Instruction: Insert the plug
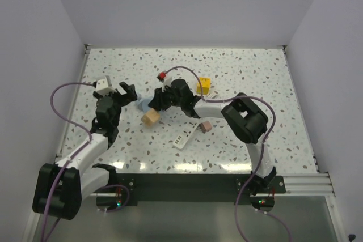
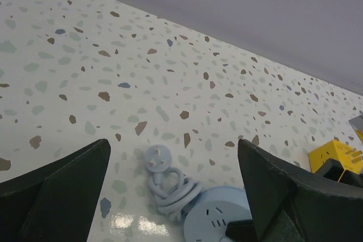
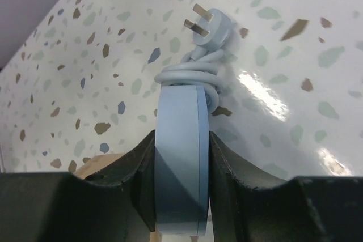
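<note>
My right gripper (image 3: 182,140) pinches the blue round socket (image 3: 178,111) on edge and my left gripper (image 2: 173,147) hangs spread wide beside it, but the pink plug (image 1: 206,125) lies untouched to the near right, nothing inserted yet.

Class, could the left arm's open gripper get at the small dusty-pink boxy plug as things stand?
Probably not directly: the dusty-pink plug lies beyond the right gripper, which is shut on the light blue round socket, so that arm blocks the left gripper.
</note>
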Robot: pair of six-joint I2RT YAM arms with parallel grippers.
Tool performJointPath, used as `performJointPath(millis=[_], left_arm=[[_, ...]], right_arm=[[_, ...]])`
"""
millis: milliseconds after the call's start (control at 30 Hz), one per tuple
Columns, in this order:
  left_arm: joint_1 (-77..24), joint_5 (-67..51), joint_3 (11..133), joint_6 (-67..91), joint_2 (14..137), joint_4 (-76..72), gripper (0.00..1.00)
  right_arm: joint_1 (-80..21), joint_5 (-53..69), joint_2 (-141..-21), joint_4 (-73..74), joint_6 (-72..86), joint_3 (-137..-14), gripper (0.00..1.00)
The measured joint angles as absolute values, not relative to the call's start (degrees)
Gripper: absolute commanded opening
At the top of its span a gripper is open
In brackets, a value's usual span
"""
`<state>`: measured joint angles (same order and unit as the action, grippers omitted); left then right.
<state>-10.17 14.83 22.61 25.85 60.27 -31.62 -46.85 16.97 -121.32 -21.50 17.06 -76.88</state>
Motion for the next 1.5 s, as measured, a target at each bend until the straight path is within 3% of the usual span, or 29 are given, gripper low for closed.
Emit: performJointPath(millis=[433, 1200, 1300, 1400, 1500], left_arm=[[-20.05, 5.96, 18.81, 25.5, 62.15, -31.07, 1.0], [-21.02, -5.69, 18.52, 31.05, 80.14, -44.53, 1.0], [-21.08, -6.92, 19.42, 31.05, 83.24, -46.44, 0.94], [-21.19, -8.56, 20.14, 31.0, 85.41, -48.29, 0.76], [-21.47, -9.72, 20.86, 30.52, 86.59, -49.36, 0.59]], right_arm=[[-39.59, 6.68, -118.91, -43.03, 40.23, -60.86, 0.0], [-39.81, 2.52, -119.37, -49.28, 45.5, -57.21, 0.0], [-39.81, 2.46, -119.37, -49.78, 45.63, -56.86, 0.0], [-39.79, 2.46, -119.37, -50.22, 45.5, -56.62, 0.01], [-39.77, 2.39, -119.15, -50.15, 45.08, -56.47, 0.31]])
